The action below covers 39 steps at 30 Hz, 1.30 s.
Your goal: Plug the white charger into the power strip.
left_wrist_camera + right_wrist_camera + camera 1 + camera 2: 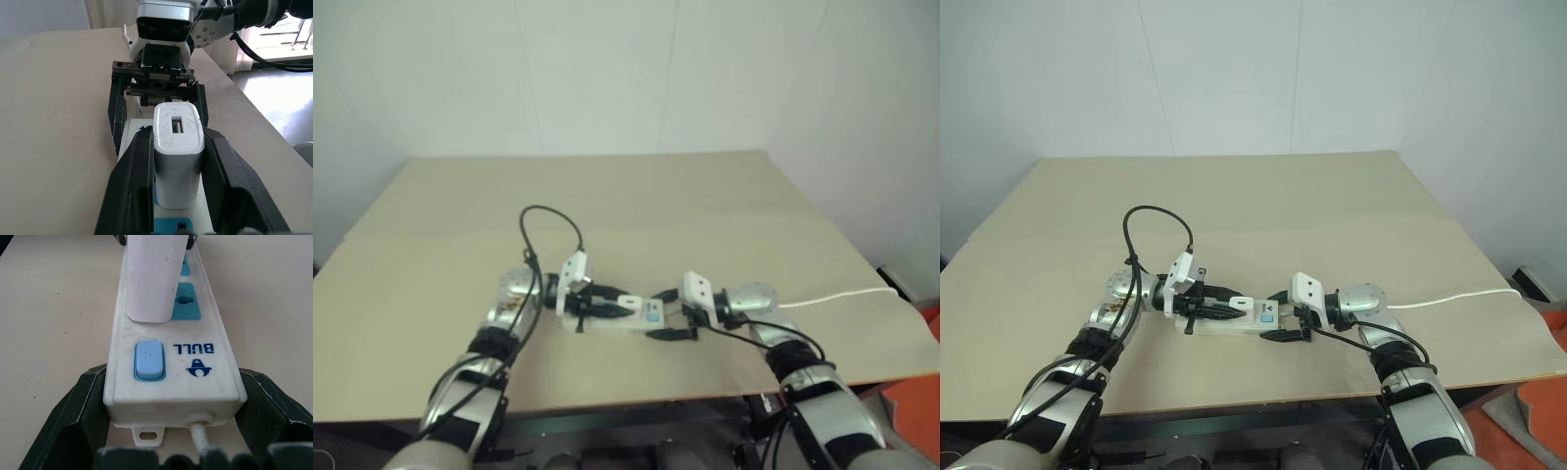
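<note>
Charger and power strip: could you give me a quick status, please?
Left gripper shut on white charger, charger standing on power strip. Right gripper straddling strip's cord end. Nothing in the way.

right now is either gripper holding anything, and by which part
The left gripper is shut on the white charger, pinching its two side faces. The right gripper brackets the switch end of the power strip.

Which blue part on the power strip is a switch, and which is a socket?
On the power strip, the switch is the plain raised blue button at the cord end. The socket beyond it has holes and lies beside the white charger.
</note>
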Motion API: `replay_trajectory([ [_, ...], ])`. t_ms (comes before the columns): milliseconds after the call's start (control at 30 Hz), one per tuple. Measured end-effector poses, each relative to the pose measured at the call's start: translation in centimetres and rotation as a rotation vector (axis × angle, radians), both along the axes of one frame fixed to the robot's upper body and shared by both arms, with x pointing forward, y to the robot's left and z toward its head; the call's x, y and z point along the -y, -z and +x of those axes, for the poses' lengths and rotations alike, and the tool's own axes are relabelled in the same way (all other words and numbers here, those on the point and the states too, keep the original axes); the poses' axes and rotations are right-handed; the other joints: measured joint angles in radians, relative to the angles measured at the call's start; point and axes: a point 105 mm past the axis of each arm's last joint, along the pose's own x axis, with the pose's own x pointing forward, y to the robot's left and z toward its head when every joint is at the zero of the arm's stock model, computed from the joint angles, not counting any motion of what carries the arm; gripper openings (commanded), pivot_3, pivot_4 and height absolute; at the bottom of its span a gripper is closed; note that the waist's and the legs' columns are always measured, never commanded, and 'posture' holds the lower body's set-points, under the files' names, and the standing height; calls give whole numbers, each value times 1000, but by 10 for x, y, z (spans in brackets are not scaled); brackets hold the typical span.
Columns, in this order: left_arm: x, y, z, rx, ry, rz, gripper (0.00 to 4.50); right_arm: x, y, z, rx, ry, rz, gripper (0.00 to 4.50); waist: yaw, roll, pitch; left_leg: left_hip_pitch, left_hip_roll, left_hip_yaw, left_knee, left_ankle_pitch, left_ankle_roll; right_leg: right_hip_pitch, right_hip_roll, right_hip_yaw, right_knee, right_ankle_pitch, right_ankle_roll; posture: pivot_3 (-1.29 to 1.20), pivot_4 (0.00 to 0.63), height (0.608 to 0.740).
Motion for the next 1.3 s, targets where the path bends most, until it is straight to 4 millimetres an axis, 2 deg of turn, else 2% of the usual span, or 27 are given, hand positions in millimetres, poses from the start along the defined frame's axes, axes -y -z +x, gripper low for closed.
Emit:
replay_trajectory([
  [33, 0, 0, 0, -2, -2, -2, 989, 0, 0, 0, 0, 2, 0, 3437, 0, 0, 0, 0, 0, 0, 0, 0, 0, 0, 0, 0, 0, 0, 0, 0, 150, 740],
  [100, 0, 0, 1, -6, -4, -3, 1728, 0, 0, 1, 0, 5, 1, 3437, 0, 0, 0, 0, 0, 0, 0, 0, 0, 0, 0, 0, 0, 0, 0, 0, 150, 740],
  [167, -5, 13, 3, -46, -53, 39, 2252, -1, 0, 0, 8, 0, 4, 3437, -3, 1, 0, 0, -1, 0, 0, 0, 0, -1, 0, 1, 0, 0, 0, 0, 150, 740],
  [400, -11, 10, 8, -36, -91, 43, 4481, -2, 0, 0, 12, -5, 7, 3437, -3, 2, -1, 1, -1, 0, -7, 0, 0, -1, 0, 1, -2, 0, 0, 0, 150, 740],
  [533, -15, 8, 8, -46, -90, 39, 4481, -4, -1, 0, 15, -11, 8, 3437, -7, 2, -1, 1, -1, 0, -8, 0, 0, -2, 0, 1, -3, 0, 0, 0, 150, 740],
  [667, -35, -5, 8, -61, -138, -16, 4481, -6, -3, 0, 22, -20, 10, 3437, -14, 1, 1, -3, 0, 0, -9, 0, 0, -6, 0, 1, -3, 2, 3, 0, 150, 740],
  [700, -43, -15, 8, -47, -153, -42, 4500, -6, -4, 1, 23, -17, 11, 4166, -15, 0, 1, -4, 0, 0, -9, 0, 0, -7, 0, 1, -2, 3, 4, 0, 150, 740],
  [733, -52, -27, 8, -18, -166, -60, 4500, -5, -2, 2, 15, -9, -4, 4398, -15, 0, 2, -7, 0, 0, -9, 0, 0, -10, 0, 1, -2, 3, 5, 0, 150, 740],
  [800, -71, -50, 7, 49, -201, -73, 4500, -3, -1, 3, 4, 0, -6, 4454, -13, 1, 3, -12, -1, 0, -10, 0, 0, -16, 0, 1, -2, 3, 5, 0, 150, 740],
  [867, -85, -63, 5, 90, -236, -85, 4500, -2, -2, 3, 2, -5, -9, 4454, -11, 1, 4, -12, 0, 0, -11, 0, 0, -16, 0, 1, -3, 2, 4, 0, 150, 740],
  [1000, -109, -59, -7, 64, -302, -80, 4500, 2, -3, 2, -17, -10, -11, 4454, -7, 2, 4, -16, 0, 0, -14, 0, 0, -19, 0, 0, -8, 2, 4, 0, 150, 740],
  [1133, -128, -55, -20, 49, -358, -40, 4500, 24, -10, 0, -6, 2, -40, 4454, 12, 1, 9, -21, -1, 0, -14, 0, 0, -21, -3, -2, -11, 2, 4, 0, 150, 740],
  [1233, -150, -49, -38, 30, -416, -5, 4500, 59, -23, -8, 49, 67, -38, 4454, 27, 3, 13, -26, -2, 2, -14, 0, 0, -26, -6, -2, -11, 2, 5, 0, 150, 740],
  [1300, -164, -42, -49, 1, -458, 26, 4500, 84, -41, -15, 66, 101, -35, 4454, 32, 4, 15, -33, -3, 2, -13, 0, 0, -34, -7, -1, -10, 2, 4, 0, 150, 740],
])
